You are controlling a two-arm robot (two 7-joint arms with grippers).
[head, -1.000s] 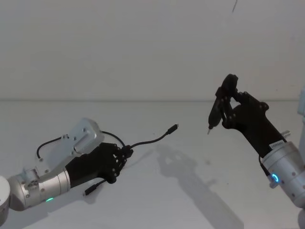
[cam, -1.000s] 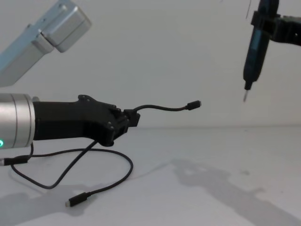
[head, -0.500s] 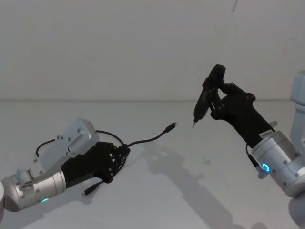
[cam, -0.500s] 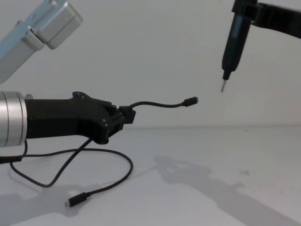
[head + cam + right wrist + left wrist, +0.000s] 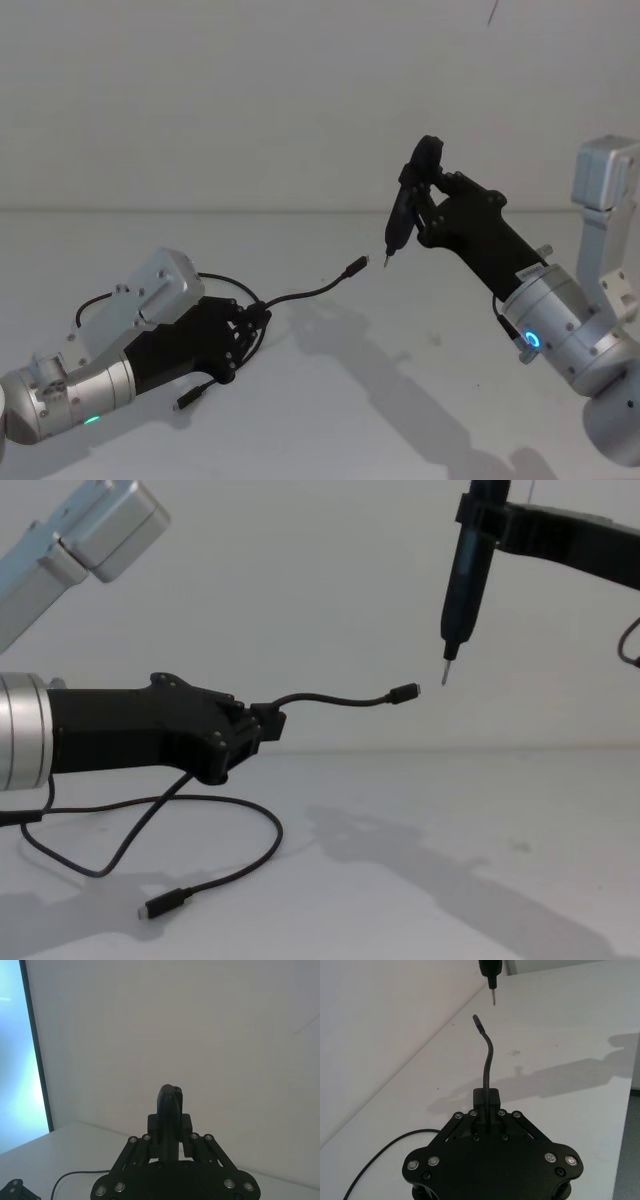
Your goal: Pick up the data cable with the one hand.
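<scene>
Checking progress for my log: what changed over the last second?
The black right gripper, shut on its long pen-shaped metal-tipped tool, swung toward the robot's left; the tip now hangs close by the raised plug of the long thin black data cable. The black left gripper stays shut on that cable, barely moved.

A plain white table spans the lower half of the chest view and meets a pale wall along a straight line across the middle of the frame. Slack from the data cable lies on it in the lower left, curving in a loose loop, with its small black plug resting flat near the bottom edge. A soft grey shadow stretches over the bare surface from the lower middle toward the lower right corner.
</scene>
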